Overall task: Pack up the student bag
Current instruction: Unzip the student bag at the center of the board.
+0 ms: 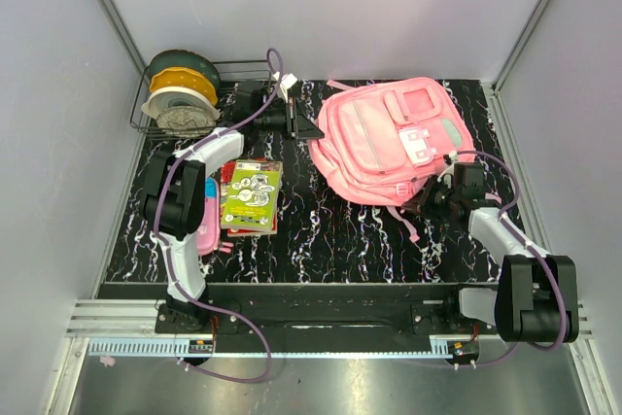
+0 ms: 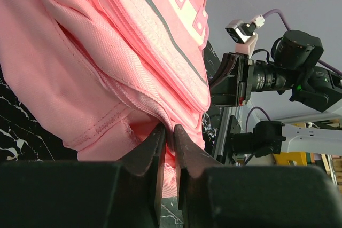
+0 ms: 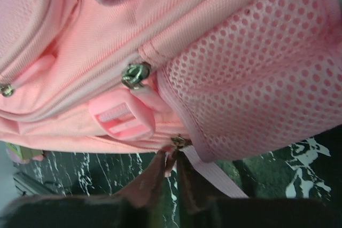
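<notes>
L gripper (image 2: 168,132) pinches student bag (image 2: 107,52) — seam, prob.

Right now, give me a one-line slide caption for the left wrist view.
Left gripper pinching a fabric edge of the pink student bag lying on the table.

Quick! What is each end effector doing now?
Left end effector: closed, pinching the student bag.
Right end effector: closed on its zip pull.
</notes>
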You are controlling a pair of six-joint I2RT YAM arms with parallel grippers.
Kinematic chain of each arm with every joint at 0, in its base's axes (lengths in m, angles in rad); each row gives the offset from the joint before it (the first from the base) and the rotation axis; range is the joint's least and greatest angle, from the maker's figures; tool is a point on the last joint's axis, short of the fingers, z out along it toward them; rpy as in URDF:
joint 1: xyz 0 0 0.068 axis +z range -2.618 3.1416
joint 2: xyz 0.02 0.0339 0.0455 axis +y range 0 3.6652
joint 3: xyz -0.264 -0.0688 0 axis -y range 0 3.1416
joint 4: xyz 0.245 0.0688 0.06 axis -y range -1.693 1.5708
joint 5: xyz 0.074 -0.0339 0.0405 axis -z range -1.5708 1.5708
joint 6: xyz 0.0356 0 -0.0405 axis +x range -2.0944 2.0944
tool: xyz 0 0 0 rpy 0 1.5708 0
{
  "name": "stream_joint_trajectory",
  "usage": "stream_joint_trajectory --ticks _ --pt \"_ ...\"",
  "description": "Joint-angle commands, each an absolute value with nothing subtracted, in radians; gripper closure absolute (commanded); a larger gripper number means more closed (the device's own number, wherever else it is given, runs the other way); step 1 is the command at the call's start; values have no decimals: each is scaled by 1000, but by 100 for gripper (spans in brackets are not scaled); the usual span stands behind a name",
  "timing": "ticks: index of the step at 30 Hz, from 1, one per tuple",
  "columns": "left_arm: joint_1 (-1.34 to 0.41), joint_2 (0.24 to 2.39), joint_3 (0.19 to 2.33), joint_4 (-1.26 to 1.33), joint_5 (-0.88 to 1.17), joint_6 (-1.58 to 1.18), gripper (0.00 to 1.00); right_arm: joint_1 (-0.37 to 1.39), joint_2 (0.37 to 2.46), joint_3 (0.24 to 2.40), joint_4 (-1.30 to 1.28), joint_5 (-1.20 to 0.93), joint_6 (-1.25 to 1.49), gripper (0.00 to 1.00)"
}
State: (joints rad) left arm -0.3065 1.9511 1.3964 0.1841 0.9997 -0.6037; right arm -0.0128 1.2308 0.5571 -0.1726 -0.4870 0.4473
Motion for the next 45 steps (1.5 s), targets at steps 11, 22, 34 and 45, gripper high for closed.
stream_joint_trajectory --ticks 11,22,34,45 --pt "-336 1848 1342 365 1017 -609 86 26 1190 549 33 -731 628 100" --pt "-406 1802 1171 642 931 -727 88 238 1244 499 204 -694 781 100" --pt "-425 1677 987 709 783 -747 92 157 1267 748 -192 -547 545 100" --pt "-606 1551 769 796 341 -785 100 563 1180 663 -94 -106 715 100"
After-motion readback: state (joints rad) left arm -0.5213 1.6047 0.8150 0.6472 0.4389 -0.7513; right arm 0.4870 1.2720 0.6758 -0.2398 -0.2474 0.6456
